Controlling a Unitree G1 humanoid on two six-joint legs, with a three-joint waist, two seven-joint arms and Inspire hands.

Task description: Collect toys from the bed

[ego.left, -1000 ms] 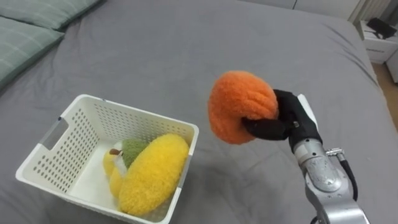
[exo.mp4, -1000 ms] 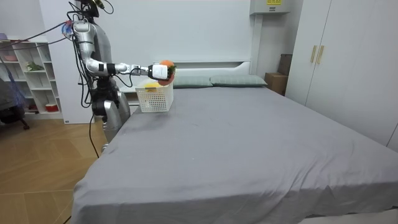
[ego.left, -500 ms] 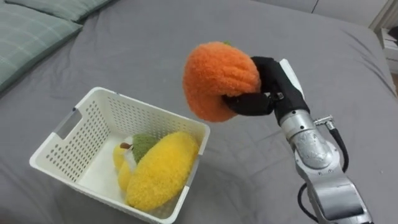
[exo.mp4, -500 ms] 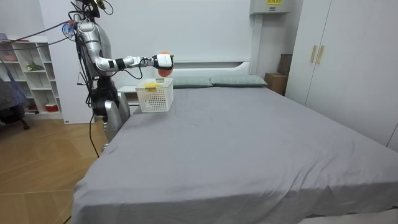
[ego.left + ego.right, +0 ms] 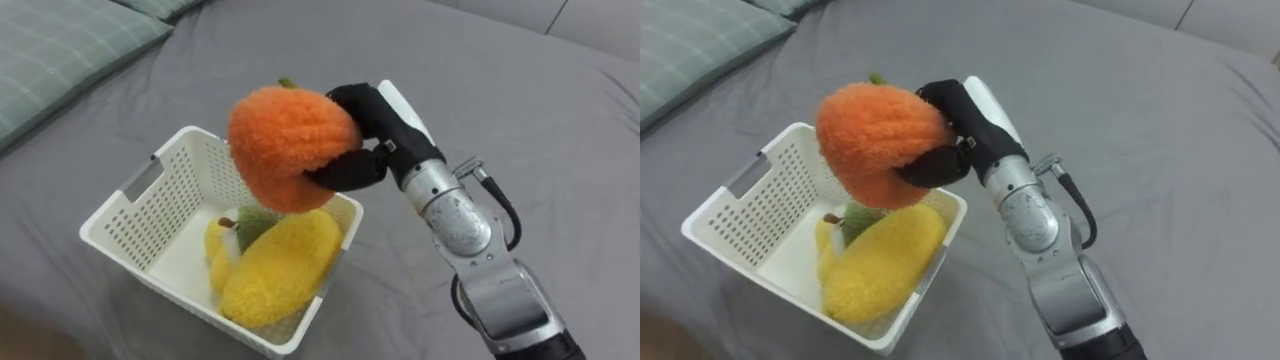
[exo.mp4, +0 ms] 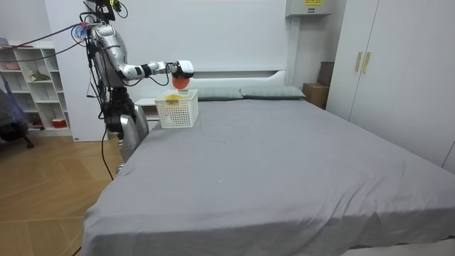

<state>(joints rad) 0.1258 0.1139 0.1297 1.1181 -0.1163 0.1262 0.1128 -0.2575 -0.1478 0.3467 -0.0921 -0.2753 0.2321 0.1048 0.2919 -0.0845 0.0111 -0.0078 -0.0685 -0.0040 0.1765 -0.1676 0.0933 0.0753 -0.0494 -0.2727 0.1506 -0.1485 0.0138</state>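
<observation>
Nearly done: your right hand (image 5: pixel 380 118) has its fingers (image 5: pixel 345 172) curled round the orange plush toy (image 5: pixel 285 145), held above the white basket (image 5: pixel 120 212) on the bed (image 5: pixel 520 90). A yellow plush (image 5: pixel 280 268) and a green plush (image 5: pixel 258 216) already lie inside; only the drop is left.

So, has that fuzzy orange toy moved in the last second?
Yes. The right hand carried the orange toy leftward, from beside the white basket to over it.

The grey bed (image 5: pixel 520 90) bears a white basket (image 5: pixel 135 215) near its edge, with green pillows (image 5: pixel 60 50) lying beyond the basket's left side.
</observation>
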